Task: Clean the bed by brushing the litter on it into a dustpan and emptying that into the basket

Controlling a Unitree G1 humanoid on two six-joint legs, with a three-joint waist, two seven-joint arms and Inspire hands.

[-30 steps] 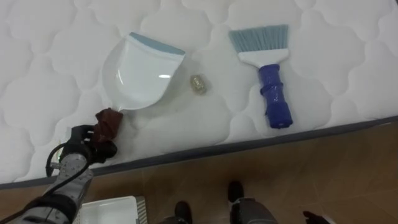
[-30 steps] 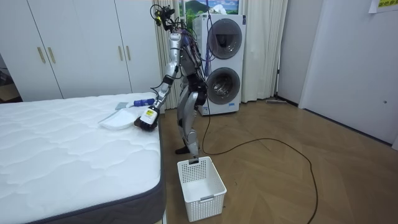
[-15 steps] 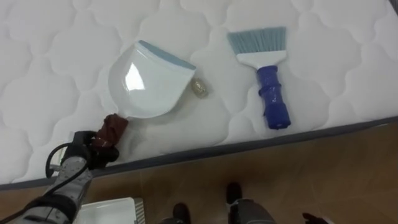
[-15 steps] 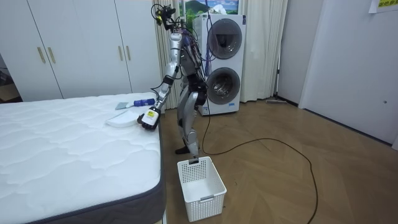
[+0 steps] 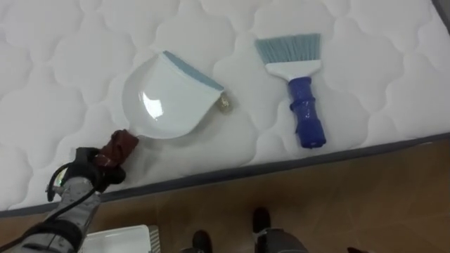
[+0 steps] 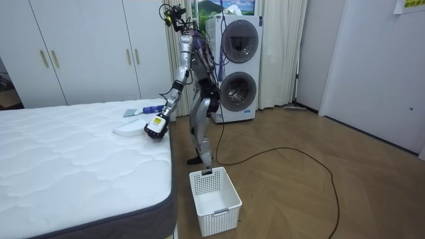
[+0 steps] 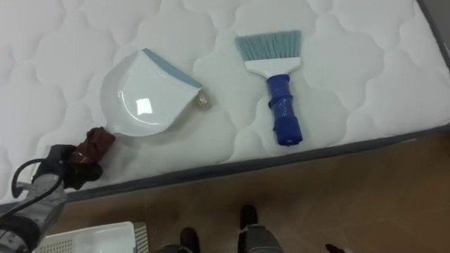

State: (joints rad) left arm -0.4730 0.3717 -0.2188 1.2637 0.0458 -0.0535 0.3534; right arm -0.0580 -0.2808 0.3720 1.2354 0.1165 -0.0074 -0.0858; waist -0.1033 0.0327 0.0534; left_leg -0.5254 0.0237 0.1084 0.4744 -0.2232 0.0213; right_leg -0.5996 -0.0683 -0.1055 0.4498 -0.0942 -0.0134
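A white dustpan [image 5: 169, 98] with a blue lip lies on the white quilted mattress [image 5: 56, 84]. My left hand [image 5: 88, 169] is shut on its brown handle [image 5: 118, 146] at the mattress's near edge. A small crumpled bit of rubbish [image 5: 225, 105] sits right at the pan's lip. To the right lies a brush [image 5: 299, 105] with a blue handle and pale blue bristles, untouched. In the room view I stand beside the bed near its corner, with my left hand [image 6: 154, 127] at the dustpan [image 6: 127, 129].
The mattress's grey edge [image 5: 295, 163] runs across the eye views, with wooden floor below it. A white slatted basket [image 6: 214, 199] stands on the floor near my feet. Wardrobes and stacked washing machines [image 6: 238, 66] are behind me.
My left hand has pushed and turned the dustpan to the right, so its lip now reaches the bit of rubbish. The brush has stayed in place.
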